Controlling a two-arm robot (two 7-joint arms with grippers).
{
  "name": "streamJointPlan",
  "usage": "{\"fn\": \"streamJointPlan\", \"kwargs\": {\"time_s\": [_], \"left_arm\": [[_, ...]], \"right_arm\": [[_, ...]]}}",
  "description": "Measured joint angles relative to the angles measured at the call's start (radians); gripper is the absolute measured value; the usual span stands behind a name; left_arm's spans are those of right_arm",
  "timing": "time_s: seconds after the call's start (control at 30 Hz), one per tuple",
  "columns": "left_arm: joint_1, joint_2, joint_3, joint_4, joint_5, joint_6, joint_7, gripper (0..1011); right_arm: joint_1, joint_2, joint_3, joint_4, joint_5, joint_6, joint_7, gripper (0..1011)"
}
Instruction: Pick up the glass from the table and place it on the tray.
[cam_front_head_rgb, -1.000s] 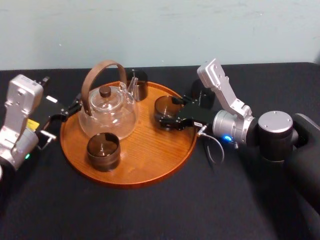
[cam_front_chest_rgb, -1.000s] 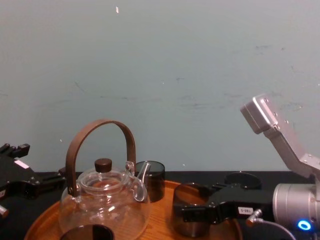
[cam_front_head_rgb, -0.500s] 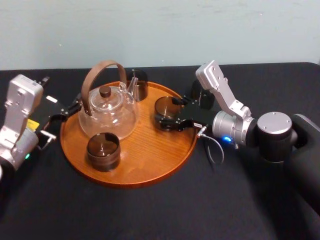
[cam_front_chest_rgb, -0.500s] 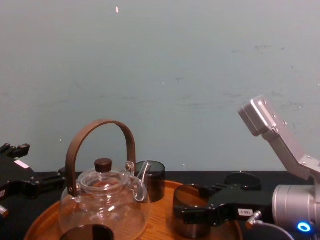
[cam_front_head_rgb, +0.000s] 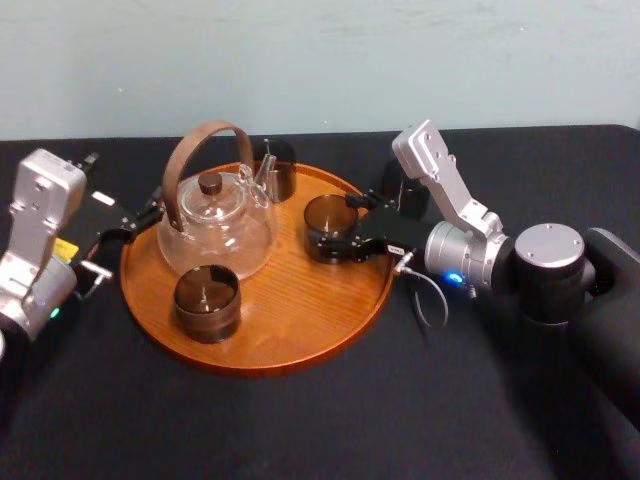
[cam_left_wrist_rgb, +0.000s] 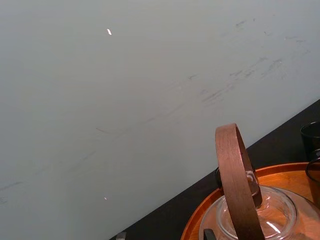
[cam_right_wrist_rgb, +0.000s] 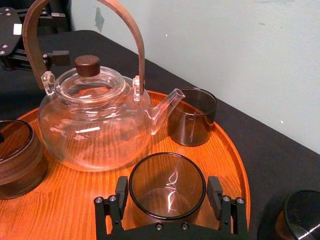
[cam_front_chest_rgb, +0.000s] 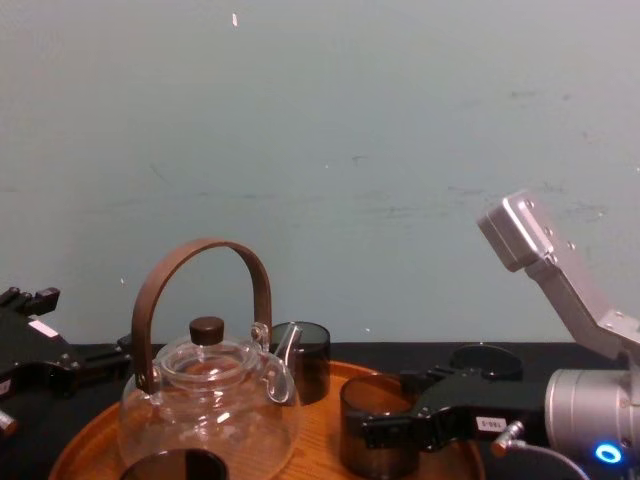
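Note:
A dark smoky glass (cam_front_head_rgb: 322, 216) sits between the fingers of my right gripper (cam_front_head_rgb: 336, 228), which is open around it over the right side of the round wooden tray (cam_front_head_rgb: 300, 320). The right wrist view shows the glass (cam_right_wrist_rgb: 167, 186) upright, a finger (cam_right_wrist_rgb: 121, 194) at each side, its base at the tray's (cam_right_wrist_rgb: 75, 210) surface. From the chest the glass (cam_front_chest_rgb: 372, 440) shows right of the teapot. My left gripper (cam_front_head_rgb: 135, 222) is held open beside the tray's left rim above the black table (cam_front_head_rgb: 300, 430).
On the tray stand a glass teapot (cam_front_head_rgb: 215, 225) with a brown handle, a dark glass (cam_front_head_rgb: 275, 168) behind its spout and a dark cup (cam_front_head_rgb: 206, 303) in front. Another dark glass (cam_front_head_rgb: 410, 195) stands on the table behind my right gripper. The tray's front right is bare.
My right gripper has opened a little more and let go of the glass on the tray. The left arm has stayed still.

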Motion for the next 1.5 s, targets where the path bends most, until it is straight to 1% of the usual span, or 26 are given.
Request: {"fn": "streamJointPlan", "kwargs": {"time_s": [0.47,0.53,0.8,0.97,1.1,1.23,1.3,1.5], "left_arm": [[0.000,0.000,0.000,0.000,0.000,0.000,0.000,1001],[0.000,0.000,0.000,0.000,0.000,0.000,0.000,1001],[0.000,0.000,0.000,0.000,0.000,0.000,0.000,1001],[0.000,0.000,0.000,0.000,0.000,0.000,0.000,1001],[0.000,0.000,0.000,0.000,0.000,0.000,0.000,1001],[0.000,0.000,0.000,0.000,0.000,0.000,0.000,1001],[0.000,0.000,0.000,0.000,0.000,0.000,0.000,1001],[0.000,0.000,0.000,0.000,0.000,0.000,0.000,1001]], "right_arm": [[0.000,0.000,0.000,0.000,0.002,0.001,0.002,1003],[-0.006,0.005,0.003,-0.009,0.007,0.004,0.007,1002],[-0.056,0.053,0.021,-0.097,0.033,0.031,0.021,1002],[-0.111,0.102,0.039,-0.181,0.058,0.051,0.018,1002],[-0.144,0.130,0.052,-0.224,0.074,0.061,0.010,1002],[-0.167,0.151,0.064,-0.254,0.086,0.066,0.002,1002],[-0.186,0.174,0.075,-0.278,0.098,0.069,-0.001,1002],[-0.208,0.209,0.091,-0.306,0.117,0.068,0.000,1002]]}}
